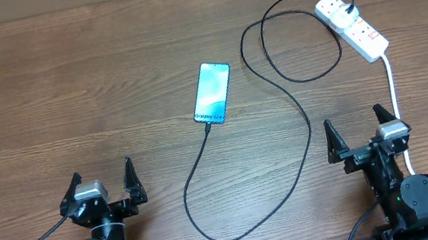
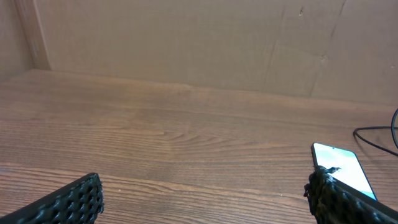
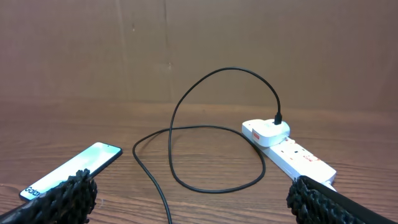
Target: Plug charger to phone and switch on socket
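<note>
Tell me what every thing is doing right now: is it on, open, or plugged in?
Slim black-edged phone: lying flat, blue screen lit.
Long thin black charger cable: plug end sits in the white charger block; small tip meets the phone's lower edge, too small to tell whether it is pushed in.
Long white plastic power strip: charger plugged into its far end; switch position too small to tell.
Left gripper: open, empty.
Right gripper: open, empty.

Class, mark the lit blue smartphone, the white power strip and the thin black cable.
lit blue smartphone (image 1: 212, 93), overhead view, screen centre.
white power strip (image 1: 361, 32), overhead view, top face.
thin black cable (image 3: 233, 69), right wrist view, arch top.
</note>
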Motion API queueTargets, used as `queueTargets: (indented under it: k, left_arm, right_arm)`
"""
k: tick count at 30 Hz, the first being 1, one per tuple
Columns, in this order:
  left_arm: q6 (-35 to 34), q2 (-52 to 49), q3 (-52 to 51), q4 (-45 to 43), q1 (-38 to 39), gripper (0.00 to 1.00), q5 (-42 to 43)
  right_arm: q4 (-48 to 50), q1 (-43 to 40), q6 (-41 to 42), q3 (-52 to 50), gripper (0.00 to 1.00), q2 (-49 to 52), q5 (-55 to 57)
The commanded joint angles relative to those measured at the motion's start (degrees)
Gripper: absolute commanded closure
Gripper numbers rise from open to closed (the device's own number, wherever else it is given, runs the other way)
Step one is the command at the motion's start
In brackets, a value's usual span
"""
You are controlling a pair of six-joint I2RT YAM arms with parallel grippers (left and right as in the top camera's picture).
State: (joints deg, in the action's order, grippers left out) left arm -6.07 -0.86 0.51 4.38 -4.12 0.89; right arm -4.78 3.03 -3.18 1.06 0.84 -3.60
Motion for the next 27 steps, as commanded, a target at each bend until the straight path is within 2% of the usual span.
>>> queueTargets:
  k: [1,27]
  left_arm:
    - [-1.22,0.66,-0.24,0.07,0.35,0.00,0.39]
    - [-1.22,0.66,-0.24,0.07,0.35,0.00,0.39]
  right_arm:
    - [0.11,-0.13,0.37,-0.59,0.00,-0.68,0.52]
    - [0.15,-0.09,0.37,-0.59,0.00,-0.68,-0.09]
